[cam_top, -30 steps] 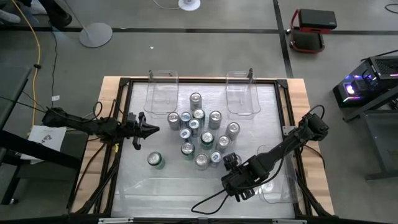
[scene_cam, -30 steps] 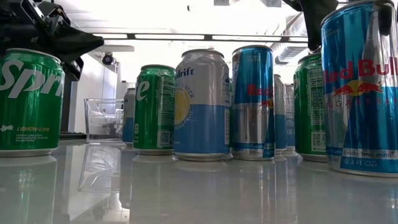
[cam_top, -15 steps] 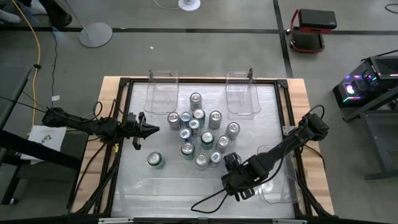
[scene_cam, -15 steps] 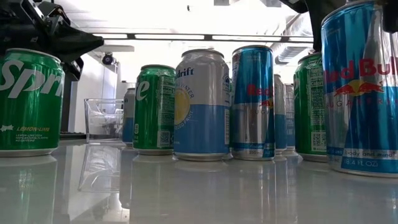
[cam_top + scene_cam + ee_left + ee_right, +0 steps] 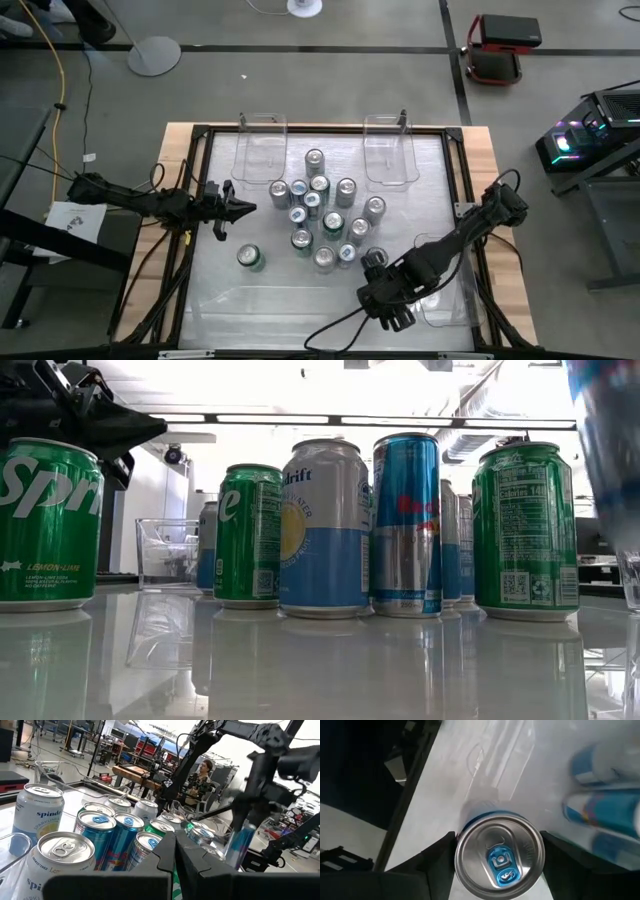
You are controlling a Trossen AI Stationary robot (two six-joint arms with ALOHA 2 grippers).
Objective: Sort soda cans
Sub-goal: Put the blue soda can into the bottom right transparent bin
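Fingers of right gripper [image 5: 498, 862] clamp one blue can [image 5: 498, 856]; left gripper [image 5: 240, 209] fingers pressed together.

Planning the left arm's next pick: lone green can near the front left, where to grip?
Take the lone green can across its round side wall near the top, coming straight down. It stands upright, apart from the cluster, with free table all round. The left gripper hangs nearby.

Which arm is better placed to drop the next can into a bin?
Right. The right gripper is shut on a blue can, lifted beside the near-right bin. The left gripper holds nothing.
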